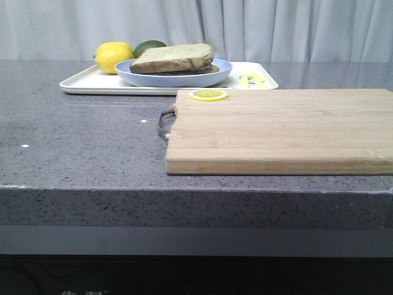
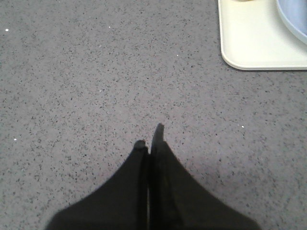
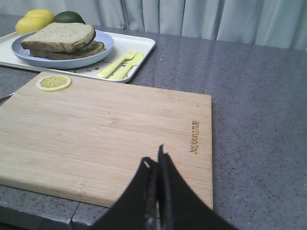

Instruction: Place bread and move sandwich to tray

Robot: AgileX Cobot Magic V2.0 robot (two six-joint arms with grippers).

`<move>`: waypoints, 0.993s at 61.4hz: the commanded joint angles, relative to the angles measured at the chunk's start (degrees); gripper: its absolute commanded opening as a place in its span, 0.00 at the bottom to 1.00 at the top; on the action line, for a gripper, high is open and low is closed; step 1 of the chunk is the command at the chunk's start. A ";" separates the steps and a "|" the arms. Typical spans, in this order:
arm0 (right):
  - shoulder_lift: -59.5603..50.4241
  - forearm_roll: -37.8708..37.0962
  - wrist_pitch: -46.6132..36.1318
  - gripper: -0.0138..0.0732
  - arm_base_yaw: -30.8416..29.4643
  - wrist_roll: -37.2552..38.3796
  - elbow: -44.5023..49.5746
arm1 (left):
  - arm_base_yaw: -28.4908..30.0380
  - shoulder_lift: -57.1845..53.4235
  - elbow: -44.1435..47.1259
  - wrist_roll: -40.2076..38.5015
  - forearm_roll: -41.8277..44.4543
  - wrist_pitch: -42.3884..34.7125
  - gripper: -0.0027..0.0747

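Note:
The sandwich (image 1: 173, 58) lies on the round pale blue plate (image 1: 173, 80), which stands on the white tray (image 1: 86, 83) at the back left. Its top is a thick speckled bread slice with a brown crust (image 3: 60, 36); a thinner slice shows under it, and no egg is visible. My left gripper (image 2: 149, 136) is shut and empty over bare grey counter, apart from the tray's corner (image 2: 254, 43) and the plate's rim (image 2: 295, 19). My right gripper (image 3: 153, 156) is shut and empty above the near edge of the wooden cutting board (image 3: 105, 129). Neither gripper shows in the front view.
The cutting board (image 1: 282, 129) with a metal handle (image 1: 164, 123) fills the right of the counter and carries a lemon slice (image 1: 208, 94). A lemon (image 1: 113, 56) and an avocado (image 1: 149, 46) sit on the tray behind the plate. A yellow fork and knife (image 3: 122, 64) lie on the tray.

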 commanded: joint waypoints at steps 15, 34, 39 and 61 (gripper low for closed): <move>0.53 -0.53 -5.01 0.09 -0.24 0.00 -1.38 | 0.13 -25.19 20.74 -0.76 -3.70 -15.67 0.01; 0.53 -0.53 -5.01 0.09 -0.24 0.00 -1.38 | 0.13 -44.23 29.79 -0.76 -7.76 -19.62 0.01; 0.53 -0.53 -5.01 0.09 -0.24 0.00 -1.38 | 0.13 -46.68 30.37 -0.76 -7.76 -19.51 0.01; 0.53 -0.53 -5.01 0.09 -0.24 0.00 -1.38 | 0.13 -47.46 30.46 -0.76 -7.76 -19.51 0.01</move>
